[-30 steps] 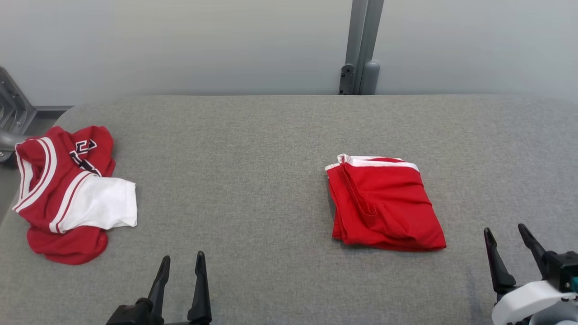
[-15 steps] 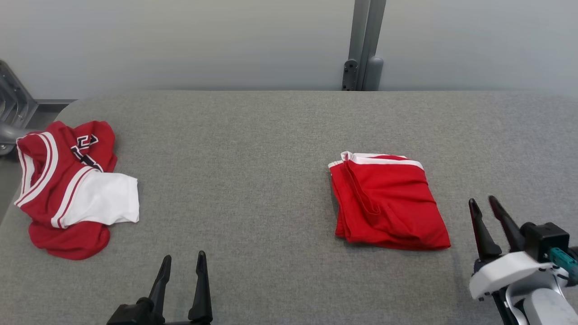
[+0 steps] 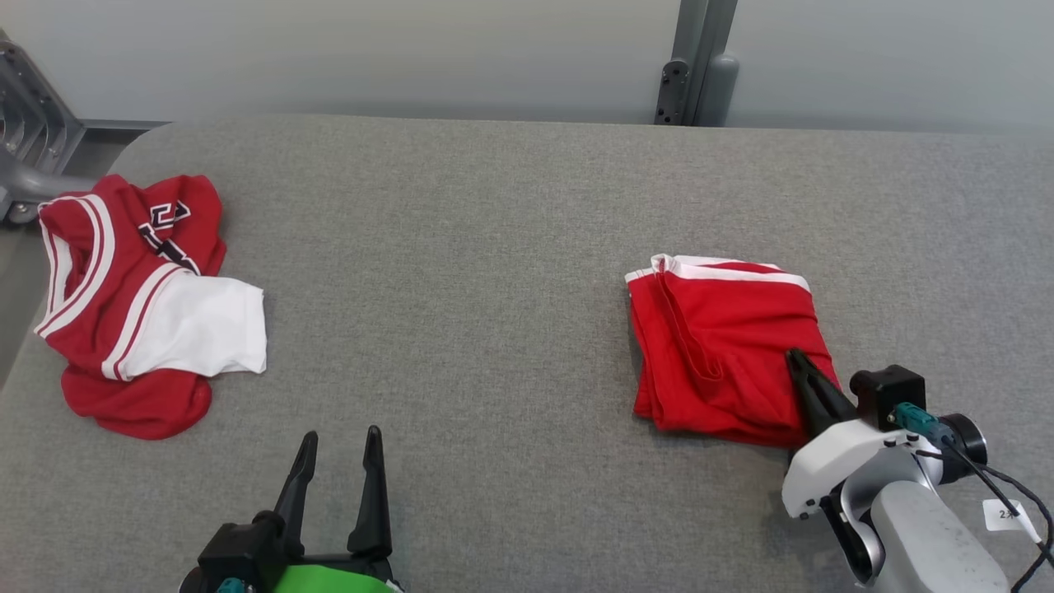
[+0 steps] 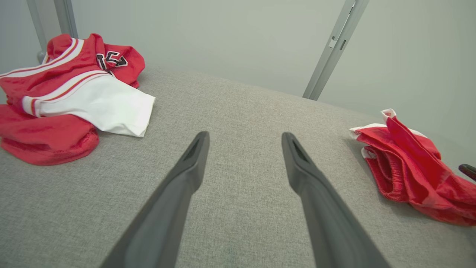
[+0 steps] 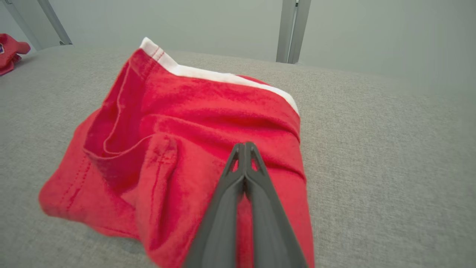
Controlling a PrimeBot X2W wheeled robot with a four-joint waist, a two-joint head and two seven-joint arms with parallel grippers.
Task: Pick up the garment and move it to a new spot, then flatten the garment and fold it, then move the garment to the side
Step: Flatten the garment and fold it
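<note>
A folded red garment (image 3: 716,346) with a white band along its far edge lies on the right of the grey table (image 3: 494,247). My right gripper (image 3: 795,357) is shut, its fingers pressed together and lying over the garment's near right corner. In the right wrist view the closed tips (image 5: 244,145) rest above the red cloth (image 5: 208,111), and no fabric shows pinched between them. My left gripper (image 3: 342,434) stands open over bare table at the front left, its fingers (image 4: 202,149) wide apart and empty. The folded garment (image 4: 405,167) also shows at the right of the left wrist view.
A crumpled red and white jersey (image 3: 132,305) lies at the table's far left edge, also visible as the jersey (image 4: 67,93). A grey metal frame (image 3: 25,140) stands beyond that corner. A grey post (image 3: 696,62) rises behind the table against the pale wall.
My right gripper has shut and reached forward and left, from beside the folded garment to over its near right corner. The head camera has shifted. The left gripper has stayed open.
</note>
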